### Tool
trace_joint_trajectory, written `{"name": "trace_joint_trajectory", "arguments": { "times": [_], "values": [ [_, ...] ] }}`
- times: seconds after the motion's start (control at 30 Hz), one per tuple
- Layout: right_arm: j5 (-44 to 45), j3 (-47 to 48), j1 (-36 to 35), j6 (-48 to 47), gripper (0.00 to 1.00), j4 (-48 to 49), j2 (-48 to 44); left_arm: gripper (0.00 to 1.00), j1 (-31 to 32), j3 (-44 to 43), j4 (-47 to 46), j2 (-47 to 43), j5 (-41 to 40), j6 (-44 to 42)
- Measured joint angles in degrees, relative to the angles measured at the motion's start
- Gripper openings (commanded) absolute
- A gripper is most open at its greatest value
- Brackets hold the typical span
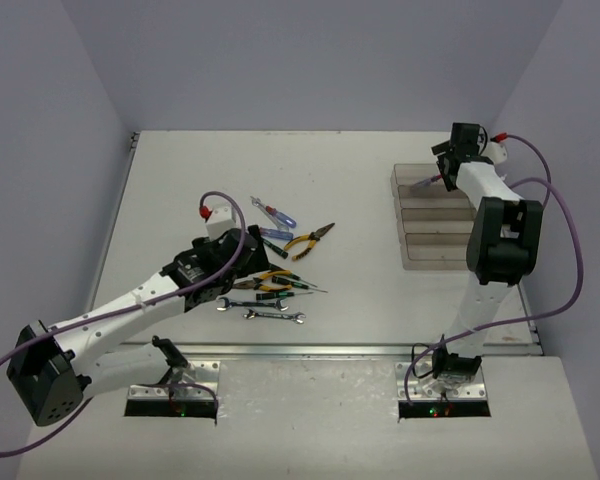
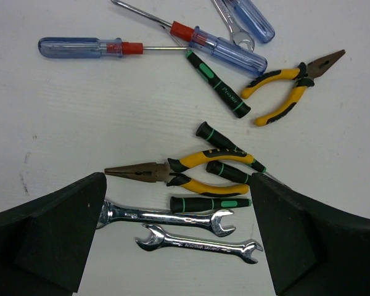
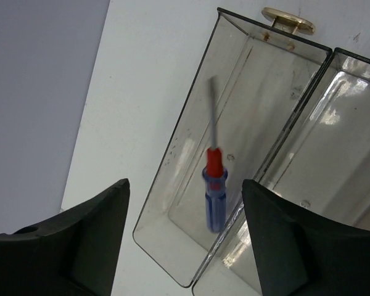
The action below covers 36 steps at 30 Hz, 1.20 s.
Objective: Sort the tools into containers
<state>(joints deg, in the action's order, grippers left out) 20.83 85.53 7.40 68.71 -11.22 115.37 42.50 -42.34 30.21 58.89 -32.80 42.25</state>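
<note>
Your tools (image 1: 275, 265) lie heaped left of centre on the table (image 1: 360, 200), wrenches (image 1: 270, 314) at the heap's near edge. Bins (image 1: 435, 235) sit far right, with one screwdriver (image 3: 214, 196) in the farthest bin (image 3: 185, 172).

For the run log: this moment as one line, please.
left gripper: open above tool pile | right gripper: open over end bin | blue-handled screwdriver: inside that bin, blurred
</note>
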Motion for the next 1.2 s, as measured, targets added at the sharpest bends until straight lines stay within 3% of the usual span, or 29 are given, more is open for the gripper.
{"name": "trace_joint_trajectory", "arguments": {
  "times": [0.03,0.37,0.57,0.7,0.83,1.03,1.2],
  "values": [
    [-0.1,0.0,0.0,-0.5,0.98,0.1,0.0,1.00,0.0,0.0,-0.2,0.8,0.2,0.0],
    [-3.4,3.8,0.0,-6.3,0.99,-6.7,-2.3,1.00,-2.2,-2.4,-0.1,8.0,-1.7,1.5],
    [-13.7,4.5,-3.6,-14.9,0.99,-9.6,-7.2,1.00,-18.9,-9.7,1.1,18.9,1.3,3.7],
    [-17.5,-5.5,-14.8,-23.0,0.99,-9.0,-16.4,0.99,-26.8,-20.9,5.0,29.7,2.9,9.5],
    [-23.0,-19.3,-25.2,-27.8,0.99,-7.0,-27.7,0.96,-28.9,-28.1,10.3,37.7,3.9,17.8],
    [-28.5,-37.5,-25.5,-29.0,0.99,-5.1,-41.7,0.87,-28.8,-29.8,14.6,44.7,7.0,29.8],
    [-29.0,-43.8,-25.5,-29.2,0.99,-6.5,-51.9,0.80,-28.8,-27.1,15.9,45.3,7.9,37.6]
  ]
}}
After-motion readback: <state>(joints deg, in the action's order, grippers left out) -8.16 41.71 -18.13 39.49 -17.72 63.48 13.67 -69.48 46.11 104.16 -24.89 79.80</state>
